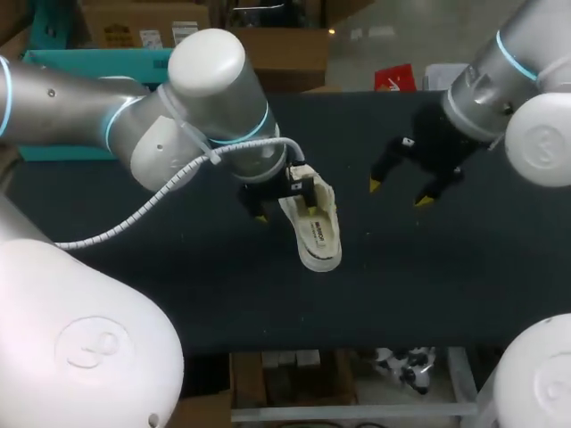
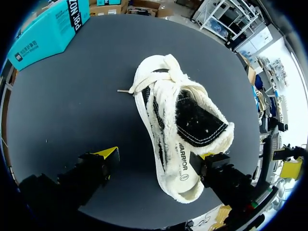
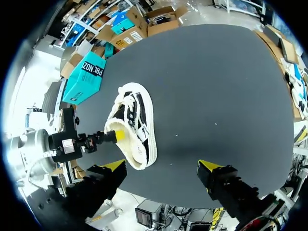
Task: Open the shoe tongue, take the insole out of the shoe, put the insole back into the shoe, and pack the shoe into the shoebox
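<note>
A white canvas shoe [image 1: 312,228] with black stripes lies tilted on the dark table, slightly left of centre. My left gripper [image 1: 285,212] is open around its heel end. In the left wrist view one fingertip [image 2: 207,157] touches the shoe [image 2: 173,125], while the other fingertip [image 2: 107,154] stands well clear. The opening is uncovered, showing the insole. My right gripper [image 1: 399,193] hangs open and empty to the right of the shoe [image 3: 134,122]. The teal shoebox [image 1: 89,62] sits at the back left, partly behind my left arm.
The dark table mat [image 1: 446,276] is bare to the right and front of the shoe. A loose lace end [image 2: 124,90] sticks out from the shoe's toe end. The shoebox [image 2: 45,31] lies closed at the table's far edge.
</note>
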You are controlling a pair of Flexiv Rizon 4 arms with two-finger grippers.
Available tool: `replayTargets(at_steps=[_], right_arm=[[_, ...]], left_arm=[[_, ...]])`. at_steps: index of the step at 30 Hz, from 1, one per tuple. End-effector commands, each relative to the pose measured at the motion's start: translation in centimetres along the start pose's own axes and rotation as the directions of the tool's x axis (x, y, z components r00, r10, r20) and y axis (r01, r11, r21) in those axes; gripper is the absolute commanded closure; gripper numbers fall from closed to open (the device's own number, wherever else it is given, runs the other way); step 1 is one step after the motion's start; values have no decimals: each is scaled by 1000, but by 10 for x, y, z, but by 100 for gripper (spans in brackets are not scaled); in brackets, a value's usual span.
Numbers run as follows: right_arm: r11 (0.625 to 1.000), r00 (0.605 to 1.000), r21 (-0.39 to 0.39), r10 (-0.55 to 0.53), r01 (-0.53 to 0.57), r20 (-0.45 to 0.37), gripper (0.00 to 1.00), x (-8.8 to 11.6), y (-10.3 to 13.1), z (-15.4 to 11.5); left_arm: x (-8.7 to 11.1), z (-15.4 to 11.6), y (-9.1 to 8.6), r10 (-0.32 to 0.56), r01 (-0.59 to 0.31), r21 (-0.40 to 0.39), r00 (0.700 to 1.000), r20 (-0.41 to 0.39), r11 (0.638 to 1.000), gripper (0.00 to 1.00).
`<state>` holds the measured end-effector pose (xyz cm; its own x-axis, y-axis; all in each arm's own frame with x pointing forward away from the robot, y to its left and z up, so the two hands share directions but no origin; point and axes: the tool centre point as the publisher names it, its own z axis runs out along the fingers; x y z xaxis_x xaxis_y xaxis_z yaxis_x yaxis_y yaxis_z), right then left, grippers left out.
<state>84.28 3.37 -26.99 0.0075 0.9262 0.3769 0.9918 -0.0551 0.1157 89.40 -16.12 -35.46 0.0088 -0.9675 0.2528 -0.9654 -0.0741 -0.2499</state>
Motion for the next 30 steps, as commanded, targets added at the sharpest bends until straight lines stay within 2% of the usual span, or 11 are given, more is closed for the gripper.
replayTargets(at_steps=[1, 3, 5, 8, 9, 21, 22, 23, 24, 26, 30], right_arm=[[997, 998, 64, -52, 49, 46, 0, 5, 13, -5], [992, 994, 89, -98, 93, 54, 0, 3, 15, -5], [987, 989, 96, -134, 128, 61, 0, -1, 17, -6], [984, 986, 100, -154, 148, 56, 0, -3, 18, -6], [984, 986, 100, -154, 148, 56, 0, -3, 18, -6], [984, 986, 100, -154, 148, 56, 0, -3, 18, -6], [966, 969, 103, -244, 238, 42, 0, -3, 20, -8], [957, 960, 91, -279, 274, 41, 0, -5, 21, -11], [933, 932, 94, -355, 349, 68, 0, -7, 22, -14], [920, 919, 84, -388, 382, 67, 0, -15, 25, -20], [829, 834, 108, -552, 548, 10, 0, -34, 32, -30]], left_arm=[[1, 10, -6, -6, 6, -8, 1000, -11, 1000, 22], [3, 12, -8, -13, 12, -9, 1000, -11, 1000, 47], [6, 15, -11, -21, 21, -9, 1000, -11, 1000, 57], [9, 17, -14, -35, 35, -10, 999, -12, 999, 85], [11, 17, -14, -38, 38, -10, 999, -13, 999, 100], [18, 13, -11, -20, 20, -9, 1000, -18, 1000, 100], [16, 11, -11, -14, 14, -3, 1000, -21, 1000, 100], [14, 8, -12, -4, 5, 6, 1000, -25, 1000, 100], [13, 5, -13, 9, -8, 12, 999, -33, 1000, 100], [8, 0, -15, 39, -38, 23, 998, -58, 999, 100], [0, -8, -23, 126, -124, 23, 984, -125, 992, 100]])
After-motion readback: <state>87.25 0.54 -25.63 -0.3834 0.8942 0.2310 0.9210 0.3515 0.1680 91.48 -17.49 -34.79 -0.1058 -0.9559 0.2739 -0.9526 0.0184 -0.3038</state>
